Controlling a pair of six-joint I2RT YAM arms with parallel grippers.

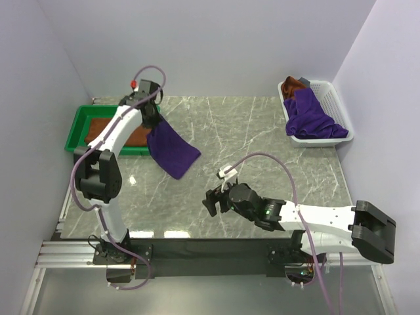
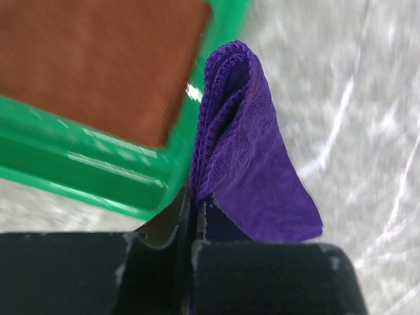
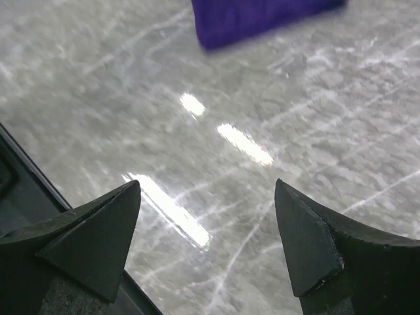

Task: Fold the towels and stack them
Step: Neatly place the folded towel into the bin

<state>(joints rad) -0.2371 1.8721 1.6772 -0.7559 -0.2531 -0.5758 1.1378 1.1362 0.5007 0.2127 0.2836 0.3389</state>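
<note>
My left gripper (image 1: 152, 117) is shut on the edge of a folded purple towel (image 1: 172, 149), which hangs from it and slopes down onto the marble beside the green tray (image 1: 77, 123). In the left wrist view the same purple towel (image 2: 246, 151) is pinched between the jaws, right next to the green tray (image 2: 85, 177). A rust-brown towel (image 1: 128, 134) lies flat in the tray. My right gripper (image 1: 211, 201) hovers open and empty over the marble, and its wrist view shows a corner of the purple towel (image 3: 256, 16) ahead. More purple towels (image 1: 312, 118) and a brown one (image 1: 291, 84) fill the white basket (image 1: 331, 98).
The white basket stands at the back right, by the right wall. The green tray sits at the back left against the left wall. A black strip along the table's near edge (image 1: 216, 249) carries both arm bases. A small grey item (image 1: 304, 81) pokes out of the basket.
</note>
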